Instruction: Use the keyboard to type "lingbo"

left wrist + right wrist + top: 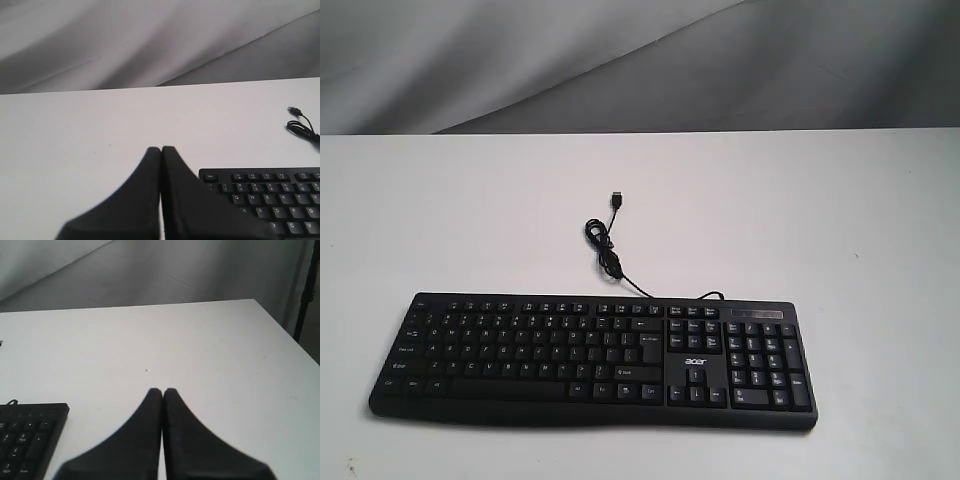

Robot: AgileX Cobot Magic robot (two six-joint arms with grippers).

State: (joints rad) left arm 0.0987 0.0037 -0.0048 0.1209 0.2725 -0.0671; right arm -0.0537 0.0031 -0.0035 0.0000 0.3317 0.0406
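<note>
Wide black plastic kbd (pixel 595 355) w/ white legends lies flat on white table (pixel 840 220), near front edge, roughly centred in ext view. Thin black USB cable (pixel 614 265) coiled just behind it, plug loose on table. L gripper (pixel 161 150) jaws pressed together, holding nothing, off kbd's Esc corner. R gripper (pixel 162 391) same, off numpad end.
</note>
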